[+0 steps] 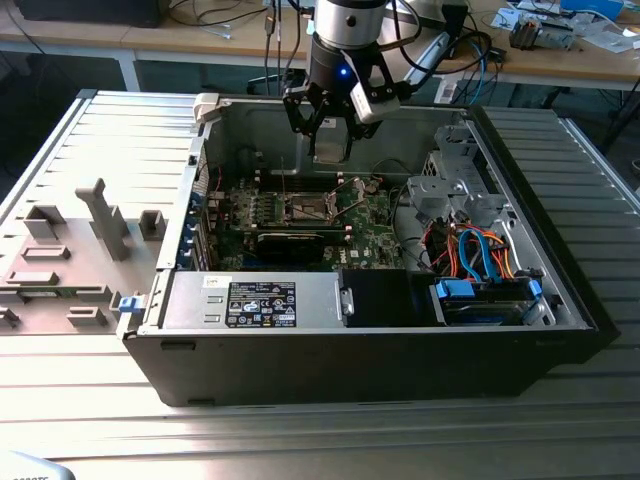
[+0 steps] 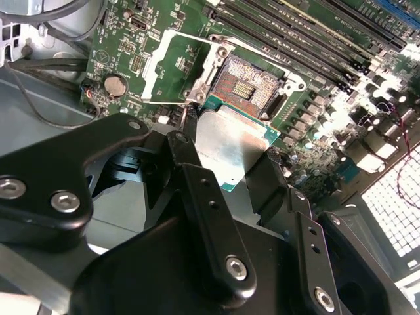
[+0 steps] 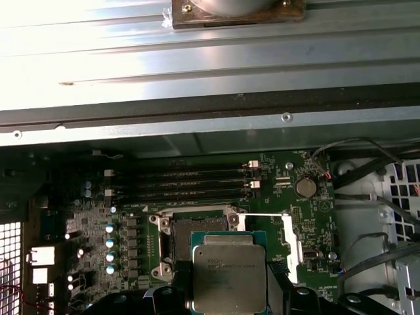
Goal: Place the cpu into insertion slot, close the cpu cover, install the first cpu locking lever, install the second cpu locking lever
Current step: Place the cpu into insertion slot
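fingers [image 2: 197, 190] closed on the chip [image 2: 233, 147], pinching two opposite edges, silver top up. chip hung above the board [image 2: 131, 39], apart from it. socket [image 2: 249, 85] lay bare, below the chip and, by my judgement, not yet squarely under it. cover [image 2: 152, 65] stood swung open beside the socket.

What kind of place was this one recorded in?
Probably a robotics or electronics lab: an opened desktop computer case sits on a ribbed metal table, a cluttered wooden workbench stands behind, and the hand holds the cpu above the motherboard.
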Available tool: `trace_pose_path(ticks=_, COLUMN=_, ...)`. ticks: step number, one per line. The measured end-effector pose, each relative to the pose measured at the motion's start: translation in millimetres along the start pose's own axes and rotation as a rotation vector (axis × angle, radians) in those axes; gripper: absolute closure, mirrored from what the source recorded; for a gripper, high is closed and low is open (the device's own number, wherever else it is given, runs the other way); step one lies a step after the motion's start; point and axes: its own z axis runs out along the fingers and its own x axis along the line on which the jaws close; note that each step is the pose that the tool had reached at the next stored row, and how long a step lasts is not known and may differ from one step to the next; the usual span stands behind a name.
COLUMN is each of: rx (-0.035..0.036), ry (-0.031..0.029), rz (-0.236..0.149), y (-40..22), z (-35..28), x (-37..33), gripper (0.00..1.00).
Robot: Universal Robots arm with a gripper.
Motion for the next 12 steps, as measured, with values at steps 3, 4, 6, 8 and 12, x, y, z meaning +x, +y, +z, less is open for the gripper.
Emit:
trace_pose_path(ticks=3, rx=0.0000, ry=-0.0004, rz=0.005, y=0.0, z=0.0, x=0.0, gripper=0.46)
trace_pose_path(ticks=4, rx=-0.0001, ry=-0.0007, rz=0.008, y=0.0, z=0.0, x=0.0, gripper=0.46)
trace_pose_path(ticks=6, rx=-0.0002, ry=-0.0010, rz=0.012, y=0.0, z=0.0, x=0.0, gripper=0.46)
trace_pose_path(ticks=8, rx=-0.0003, ry=-0.0014, rz=0.018, y=0.0, z=0.1, x=0.0, gripper=0.46)
trace_pose_path(ticks=12, rx=-0.0005, ry=-0.0020, rz=0.025, y=0.0, z=0.1, x=0.0, gripper=0.46)
